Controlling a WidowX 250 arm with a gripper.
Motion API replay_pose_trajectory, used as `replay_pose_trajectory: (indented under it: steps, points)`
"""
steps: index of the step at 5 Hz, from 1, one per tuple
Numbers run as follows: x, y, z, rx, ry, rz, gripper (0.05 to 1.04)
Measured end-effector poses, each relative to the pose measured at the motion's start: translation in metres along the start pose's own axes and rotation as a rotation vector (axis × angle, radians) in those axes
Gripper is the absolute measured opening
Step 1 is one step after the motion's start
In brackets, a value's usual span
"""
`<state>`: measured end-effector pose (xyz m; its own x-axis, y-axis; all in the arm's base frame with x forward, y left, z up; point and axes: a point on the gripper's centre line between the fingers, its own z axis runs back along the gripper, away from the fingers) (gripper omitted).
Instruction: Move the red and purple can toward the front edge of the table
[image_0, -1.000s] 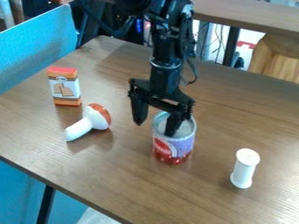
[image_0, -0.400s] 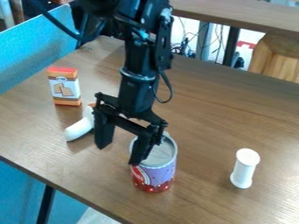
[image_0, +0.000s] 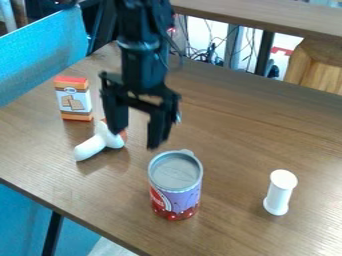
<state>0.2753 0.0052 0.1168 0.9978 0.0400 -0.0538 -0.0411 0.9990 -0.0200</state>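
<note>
My gripper (image_0: 136, 140) hangs open above the table, left of centre, with nothing between its fingers. Just below and to its right stands an upright can (image_0: 176, 185) with a grey top and a purple and red label, apart from the fingers. Behind the left finger lies a white toy mushroom (image_0: 97, 143) with a reddish-brown cap, partly hidden by that finger. An orange and white box (image_0: 73, 99) stands upright farther left. At the right a white spool-shaped cylinder (image_0: 280, 192) is upright.
The brown wooden table (image_0: 267, 135) has its front edge running from the left down to the bottom centre. A blue panel (image_0: 43, 52) borders its left side. Behind are another wooden tabletop (image_0: 267, 17) and cables.
The can has shifted toward the table's front edge and slightly left. My gripper moved left and forward with a finger at the can, then rose back and away from it.
</note>
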Motion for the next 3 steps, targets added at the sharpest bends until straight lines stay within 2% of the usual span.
replay_pose_trajectory:
  steps: [1,2,3]
  points:
    - [0.020,0.023,0.012,-0.024,-0.131,-0.010,1.001]
    - [0.029,0.047,0.023,0.022,-0.179,-0.007,1.001]
    - [0.026,0.065,0.012,0.068,-0.111,0.001,1.001]
